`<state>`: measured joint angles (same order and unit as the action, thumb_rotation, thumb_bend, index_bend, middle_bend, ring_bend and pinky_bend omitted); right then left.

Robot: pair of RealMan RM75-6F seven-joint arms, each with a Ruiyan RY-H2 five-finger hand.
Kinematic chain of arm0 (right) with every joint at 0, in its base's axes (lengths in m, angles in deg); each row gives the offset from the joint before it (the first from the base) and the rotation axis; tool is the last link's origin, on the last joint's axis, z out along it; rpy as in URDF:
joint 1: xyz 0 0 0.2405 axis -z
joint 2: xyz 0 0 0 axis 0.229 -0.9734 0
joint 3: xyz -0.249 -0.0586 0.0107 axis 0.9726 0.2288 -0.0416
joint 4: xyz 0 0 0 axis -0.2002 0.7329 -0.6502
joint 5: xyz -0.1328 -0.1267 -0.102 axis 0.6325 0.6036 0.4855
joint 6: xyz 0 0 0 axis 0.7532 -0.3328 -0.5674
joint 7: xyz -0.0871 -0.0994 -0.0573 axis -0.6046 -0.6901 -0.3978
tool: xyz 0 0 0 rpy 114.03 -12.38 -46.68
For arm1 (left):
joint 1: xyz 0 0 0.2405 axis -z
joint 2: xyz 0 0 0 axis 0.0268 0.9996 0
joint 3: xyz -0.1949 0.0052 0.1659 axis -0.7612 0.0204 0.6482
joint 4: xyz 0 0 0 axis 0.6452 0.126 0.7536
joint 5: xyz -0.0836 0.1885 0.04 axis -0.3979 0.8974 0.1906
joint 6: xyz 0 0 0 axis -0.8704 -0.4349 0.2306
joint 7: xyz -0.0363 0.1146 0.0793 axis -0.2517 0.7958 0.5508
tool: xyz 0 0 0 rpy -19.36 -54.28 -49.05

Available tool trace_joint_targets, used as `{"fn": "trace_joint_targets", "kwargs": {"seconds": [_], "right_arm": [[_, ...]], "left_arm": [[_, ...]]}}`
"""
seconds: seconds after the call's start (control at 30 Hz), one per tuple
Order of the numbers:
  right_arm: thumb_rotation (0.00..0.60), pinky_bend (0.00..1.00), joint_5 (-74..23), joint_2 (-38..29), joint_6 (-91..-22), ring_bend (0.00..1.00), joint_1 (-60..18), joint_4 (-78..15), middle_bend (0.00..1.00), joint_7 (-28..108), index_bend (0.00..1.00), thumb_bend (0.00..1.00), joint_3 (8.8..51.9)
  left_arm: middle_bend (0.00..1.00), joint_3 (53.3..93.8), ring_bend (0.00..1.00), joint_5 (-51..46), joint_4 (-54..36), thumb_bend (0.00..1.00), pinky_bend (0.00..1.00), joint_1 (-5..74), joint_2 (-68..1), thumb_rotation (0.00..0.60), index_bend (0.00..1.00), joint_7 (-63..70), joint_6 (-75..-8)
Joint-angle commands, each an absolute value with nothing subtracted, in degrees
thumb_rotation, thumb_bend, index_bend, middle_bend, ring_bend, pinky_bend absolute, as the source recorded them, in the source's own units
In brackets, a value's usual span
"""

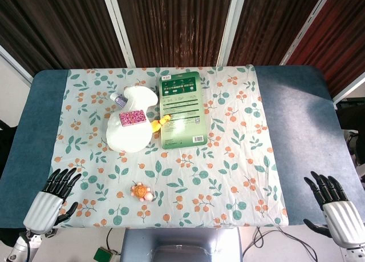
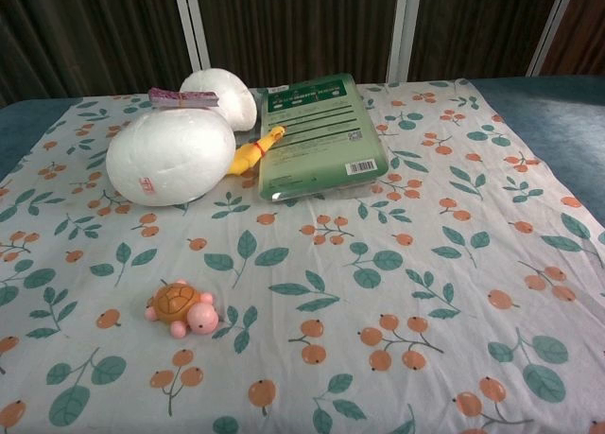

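Note:
My left hand [image 1: 52,196] rests at the near left corner of the table, fingers spread and holding nothing. My right hand [image 1: 333,204] sits at the near right corner, also spread and empty. Neither hand shows in the chest view. A small orange and pink toy turtle [image 1: 142,192] [image 2: 181,307] lies near the front edge, closer to my left hand. Two white foam eggs lie further back with a pink packet [image 1: 132,118] [image 2: 182,98] on one of them. A yellow rubber chicken touches a flat green package [image 1: 181,108] [image 2: 317,131].
A floral cloth [image 1: 228,165] [image 2: 406,264] covers the middle of the blue table [image 1: 296,102]. Dark curtains hang behind the far edge. Cables and a green box [image 1: 102,254] lie on the floor by the front.

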<state>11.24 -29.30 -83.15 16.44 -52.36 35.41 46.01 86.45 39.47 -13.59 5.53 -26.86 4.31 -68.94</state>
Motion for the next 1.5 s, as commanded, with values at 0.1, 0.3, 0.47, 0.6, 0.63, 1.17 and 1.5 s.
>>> {"fn": "trace_joint_targets", "kwargs": {"seconds": [0.1, 0.3, 0.47, 0.6, 0.63, 1.17, 1.5], "right_arm": [[0.6, 0.0, 11.2, -29.4, -82.8, 0.0, 16.3, -52.4, 0.0, 35.6, 0.0, 0.13, 46.1], [0.6, 0.0, 11.9, -29.8, -84.2, 0.0, 16.6, -52.2, 0.0, 36.9, 0.0, 0.13, 46.0], [0.6, 0.0, 12.0, -30.0, -84.2, 0.0, 16.3, -52.3, 0.0, 37.9, 0.0, 0.13, 45.8], [0.6, 0.0, 12.1, -29.9, -83.2, 0.0, 15.8, -52.4, 0.0, 37.7, 0.0, 0.13, 45.9], [0.6, 0.0, 12.1, -29.8, -82.9, 0.0, 15.6, -52.4, 0.0, 37.6, 0.0, 0.13, 45.9], [0.6, 0.0, 11.9, -30.5, -83.1, 0.0, 15.6, -52.5, 0.0, 38.6, 0.0, 0.13, 46.0], [0.6, 0.0, 11.9, -30.8, -83.7, 0.0, 15.7, -52.3, 0.0, 39.5, 0.0, 0.13, 45.8]], "left_arm": [[0.01, 86.8, 0.0, 39.6, -14.0, 0.35, 0.07, 5.5, -26.9, 0.6, 0.0, 5.1, -68.5], [0.08, 87.8, 0.17, 43.3, -12.5, 0.36, 0.28, 7.2, -29.4, 0.6, 0.0, 5.3, -67.8], [0.12, 88.0, 0.61, 45.7, -11.5, 0.42, 0.75, 11.3, -33.2, 0.6, 0.04, 8.3, -61.8], [0.15, 87.4, 0.78, 45.2, -11.8, 0.44, 0.9, 14.8, -35.8, 0.6, 0.09, 10.4, -55.5], [0.15, 87.1, 0.81, 44.9, -11.8, 0.45, 0.93, 15.8, -36.5, 0.6, 0.1, 11.2, -53.8], [0.24, 85.3, 0.88, 44.1, -6.7, 0.45, 1.0, 21.5, -45.7, 0.6, 0.24, 19.8, -48.2], [0.35, 85.3, 0.9, 42.9, -2.4, 0.45, 1.0, 22.3, -48.5, 0.6, 0.37, 22.2, -48.5]]}}
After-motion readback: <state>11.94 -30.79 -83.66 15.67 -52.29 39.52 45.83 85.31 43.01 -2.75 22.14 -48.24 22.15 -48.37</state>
